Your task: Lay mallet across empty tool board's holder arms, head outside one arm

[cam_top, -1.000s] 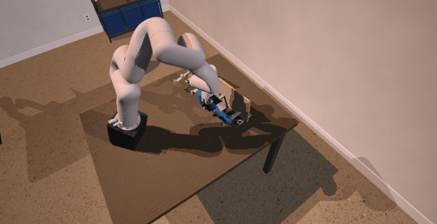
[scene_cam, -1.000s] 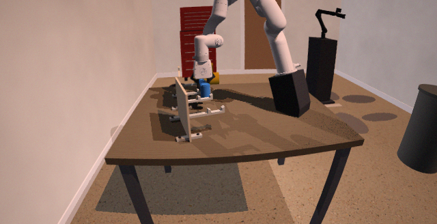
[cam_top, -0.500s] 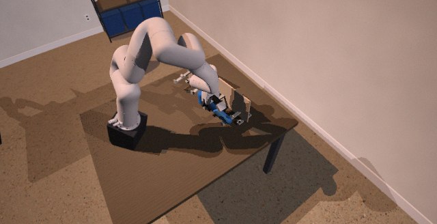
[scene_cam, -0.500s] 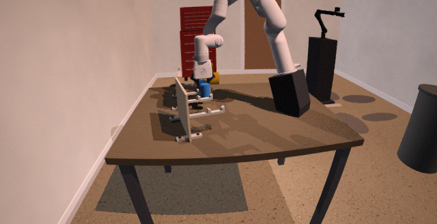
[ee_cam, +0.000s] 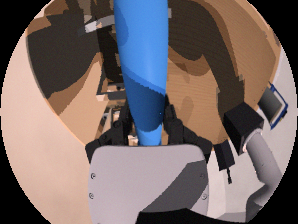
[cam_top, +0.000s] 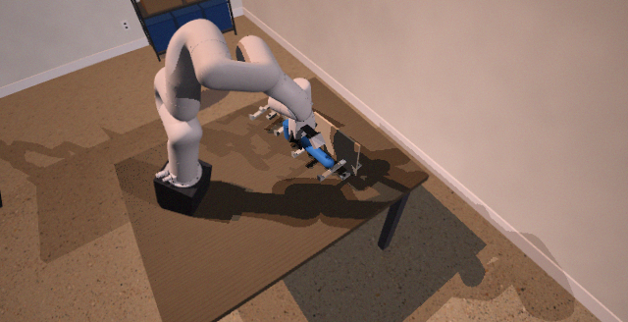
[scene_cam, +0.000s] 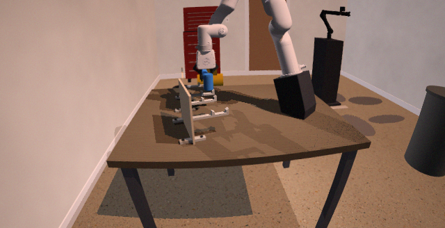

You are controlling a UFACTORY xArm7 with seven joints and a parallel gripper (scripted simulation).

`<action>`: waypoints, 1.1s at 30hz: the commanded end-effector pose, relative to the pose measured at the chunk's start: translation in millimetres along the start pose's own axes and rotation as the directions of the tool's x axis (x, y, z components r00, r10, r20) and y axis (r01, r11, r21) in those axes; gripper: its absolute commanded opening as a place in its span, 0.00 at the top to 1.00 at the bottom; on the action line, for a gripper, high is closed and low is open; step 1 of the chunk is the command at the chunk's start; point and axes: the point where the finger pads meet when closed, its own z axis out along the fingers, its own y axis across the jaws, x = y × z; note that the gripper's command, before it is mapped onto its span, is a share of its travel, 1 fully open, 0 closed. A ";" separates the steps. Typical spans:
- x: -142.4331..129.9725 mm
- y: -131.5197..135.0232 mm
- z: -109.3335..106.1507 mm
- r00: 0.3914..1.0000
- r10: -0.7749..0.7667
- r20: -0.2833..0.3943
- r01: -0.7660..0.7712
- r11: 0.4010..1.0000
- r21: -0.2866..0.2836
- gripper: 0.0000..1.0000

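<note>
The mallet's blue handle (cam_top: pixel 318 154) runs along the front of the nearer tool board (cam_top: pixel 343 147). It is over that board's white holder arms (cam_top: pixel 332 170) and seems slightly above them. My gripper (cam_top: pixel 305 140) comes down from above and is shut on the handle. In the wrist view the two dark fingers clamp the handle (ee_cam: pixel 143 56) near one end. The exterior view shows the handle end-on (scene_cam: pixel 208 80) under the gripper (scene_cam: pixel 207 73), behind the board (scene_cam: pixel 185 111) and its arms (scene_cam: pixel 212 114). The mallet's head is hidden. The second board's arms (cam_top: pixel 258 113) show past my arm.
The boards stand near the table's wall-side edge, close to the wall. My arm's black base (cam_top: pixel 183 191) sits on the table. A black pedestal (scene_cam: pixel 327 69), a dark bin (scene_cam: pixel 427 131), a red cabinet (scene_cam: pixel 199 30) and a shelf rack (cam_top: pixel 179 3) stand off the table.
</note>
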 end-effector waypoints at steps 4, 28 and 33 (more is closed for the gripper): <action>0.5 1.2 -38.6 1.000 -0.001 0.005 0.001 1.000 -0.004 1.00; -158.7 -19.0 -42.9 1.000 -0.007 -0.004 0.007 1.000 -0.019 1.00; -192.6 -16.1 -45.5 1.000 -0.007 -0.004 0.007 1.000 -0.017 1.00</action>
